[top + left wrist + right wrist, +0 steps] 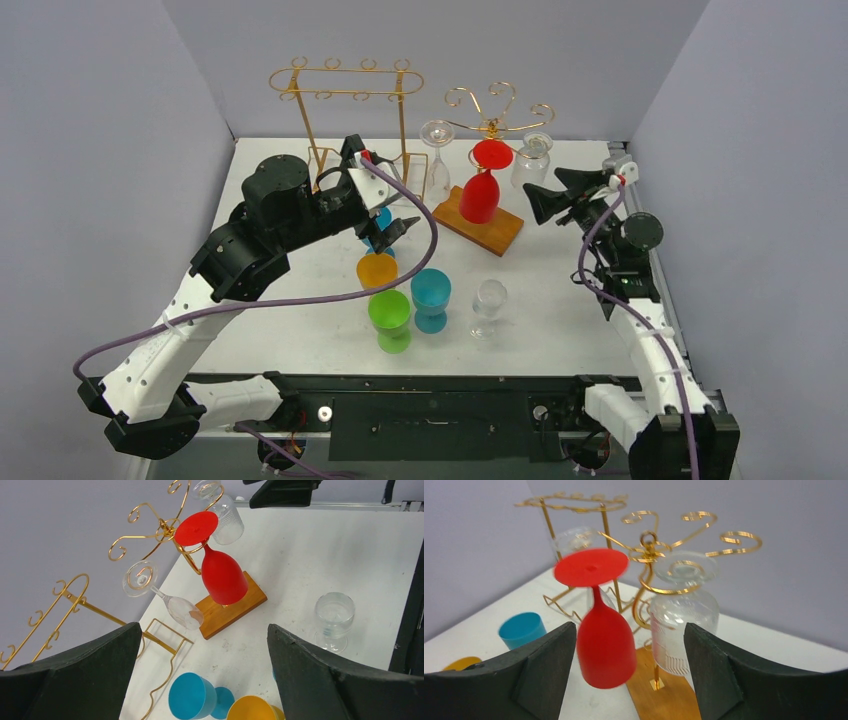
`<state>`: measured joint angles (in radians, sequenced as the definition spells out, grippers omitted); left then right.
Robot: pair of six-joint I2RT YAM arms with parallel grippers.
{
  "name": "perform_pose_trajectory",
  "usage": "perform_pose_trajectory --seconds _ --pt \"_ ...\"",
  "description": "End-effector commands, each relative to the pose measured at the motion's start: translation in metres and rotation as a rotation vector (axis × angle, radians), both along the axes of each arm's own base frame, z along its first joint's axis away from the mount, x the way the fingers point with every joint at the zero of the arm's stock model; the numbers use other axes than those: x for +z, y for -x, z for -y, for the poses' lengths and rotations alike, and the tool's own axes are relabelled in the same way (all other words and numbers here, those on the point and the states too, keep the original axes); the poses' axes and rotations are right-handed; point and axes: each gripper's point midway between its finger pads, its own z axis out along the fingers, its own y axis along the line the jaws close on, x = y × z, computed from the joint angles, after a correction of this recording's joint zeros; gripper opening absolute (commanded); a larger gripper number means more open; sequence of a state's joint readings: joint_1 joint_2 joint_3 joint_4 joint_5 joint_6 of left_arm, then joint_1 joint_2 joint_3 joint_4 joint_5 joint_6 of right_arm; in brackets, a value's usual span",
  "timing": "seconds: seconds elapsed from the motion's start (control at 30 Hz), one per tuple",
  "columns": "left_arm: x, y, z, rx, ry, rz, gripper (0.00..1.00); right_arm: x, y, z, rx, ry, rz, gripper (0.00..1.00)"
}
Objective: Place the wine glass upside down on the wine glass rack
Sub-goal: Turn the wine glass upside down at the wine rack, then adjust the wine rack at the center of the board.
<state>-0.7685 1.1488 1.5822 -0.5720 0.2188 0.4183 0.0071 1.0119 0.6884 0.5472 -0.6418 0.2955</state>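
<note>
Red glass (pixel 481 195) hung upside down on rack (pixel 497 232). Right fingers (pixel 734 675) wide open, empty, facing it. Left fingers (pixel 75 680) wide open, empty, over blue cup (pixel 192 696).

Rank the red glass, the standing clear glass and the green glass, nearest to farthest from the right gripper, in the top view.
1. Red glass, hanging on the rack, just left of the right gripper.
2. Clear glass, standing toward the near edge.
3. Green glass, farther left.
</note>
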Motion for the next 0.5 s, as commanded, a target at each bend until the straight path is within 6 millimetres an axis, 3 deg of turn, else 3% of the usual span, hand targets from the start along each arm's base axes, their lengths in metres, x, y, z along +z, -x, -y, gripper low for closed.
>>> perform_pose_trajectory --seconds 0.0,0.13,0.3,0.47 --pt "0.022 0.003 0.001 -0.012 0.065 0.023 0.95 0.058 0.036 -0.010 0.076 -0.025 0.066 0.74" --pt "0.021 0.003 0.003 -0.013 0.071 0.008 0.95 0.112 0.042 -0.020 0.149 -0.061 0.072 0.69" --pt "0.018 0.003 0.005 -0.012 0.080 -0.029 0.95 0.170 0.011 -0.026 0.105 0.001 0.020 0.65" --pt "0.013 0.003 0.007 -0.015 0.078 -0.050 0.95 0.164 -0.040 -0.040 0.072 0.232 -0.128 0.64"
